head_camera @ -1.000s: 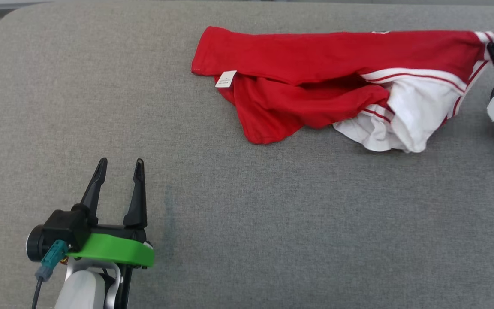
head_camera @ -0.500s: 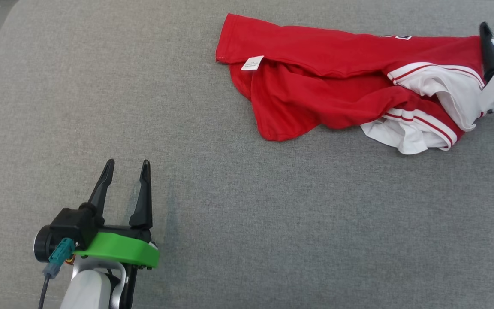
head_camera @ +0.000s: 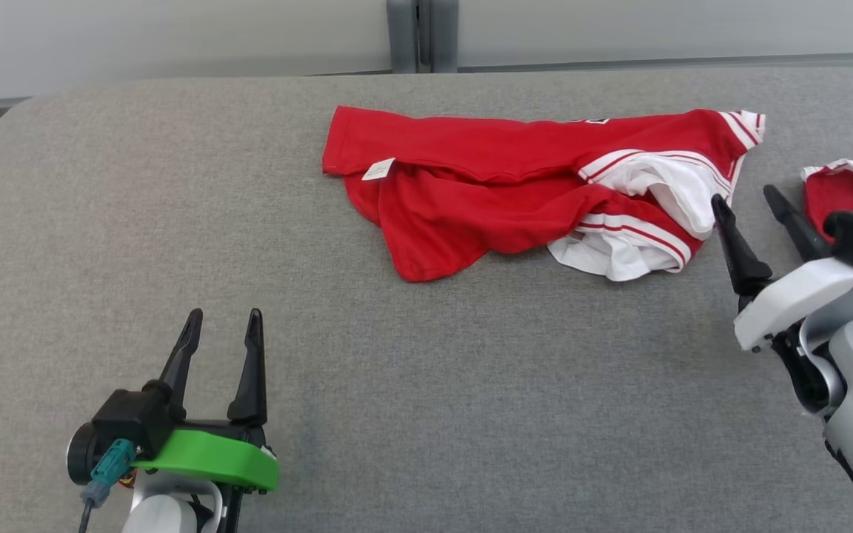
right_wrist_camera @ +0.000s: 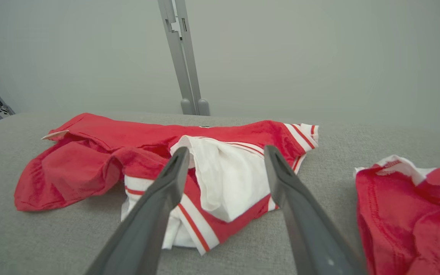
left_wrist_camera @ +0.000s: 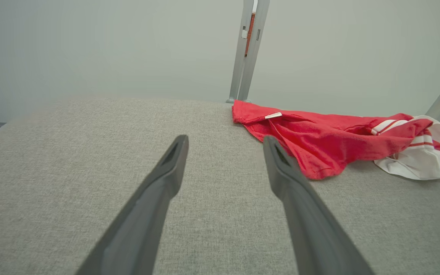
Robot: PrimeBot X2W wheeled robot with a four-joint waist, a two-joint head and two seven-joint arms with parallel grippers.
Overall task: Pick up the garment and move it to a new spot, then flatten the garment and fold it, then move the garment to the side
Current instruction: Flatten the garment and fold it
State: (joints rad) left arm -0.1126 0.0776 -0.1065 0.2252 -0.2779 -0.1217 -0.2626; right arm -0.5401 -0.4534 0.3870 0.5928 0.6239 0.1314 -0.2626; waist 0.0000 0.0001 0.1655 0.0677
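The garment [head_camera: 500, 185] lies stretched left to right, its white-sleeved end just beside the wide, empty right tool [head_camera: 742, 195]; the equally wide left tool [head_camera: 224, 316] sits well apart.

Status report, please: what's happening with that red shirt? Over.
Left tool open, empty. Right tool open, empty. Jersey crumpled, unheld, sleeve by right tool. Second red garment nearby, not blocking.

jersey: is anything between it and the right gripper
Nothing visible. The right gripper, jaws open, points at the jersey from close by, at its white sleeve. The smaller red garment lies on the gripper's other side, not between them.
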